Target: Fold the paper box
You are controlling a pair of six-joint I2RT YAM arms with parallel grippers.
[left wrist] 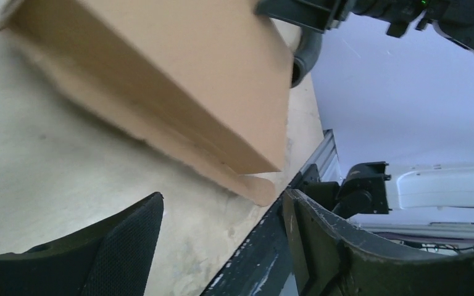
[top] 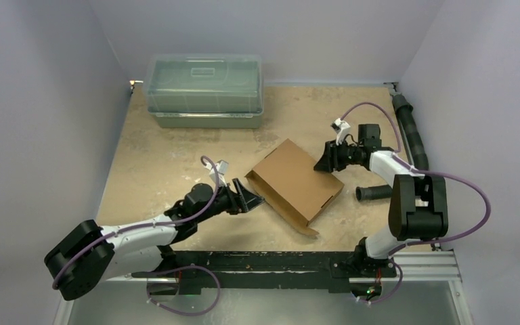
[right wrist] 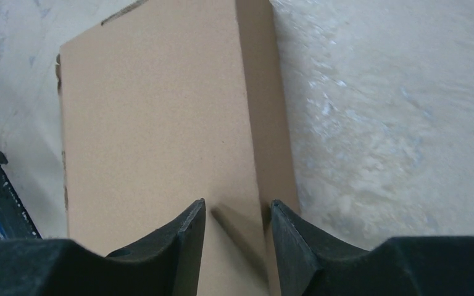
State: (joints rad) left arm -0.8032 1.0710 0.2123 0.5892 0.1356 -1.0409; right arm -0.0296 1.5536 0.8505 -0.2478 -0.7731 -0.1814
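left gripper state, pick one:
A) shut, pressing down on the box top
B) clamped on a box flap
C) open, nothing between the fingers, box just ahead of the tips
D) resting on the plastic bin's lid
C: in the left wrist view the left gripper has its fingers spread wide with nothing held between them, and the paper box lies beyond the tips.
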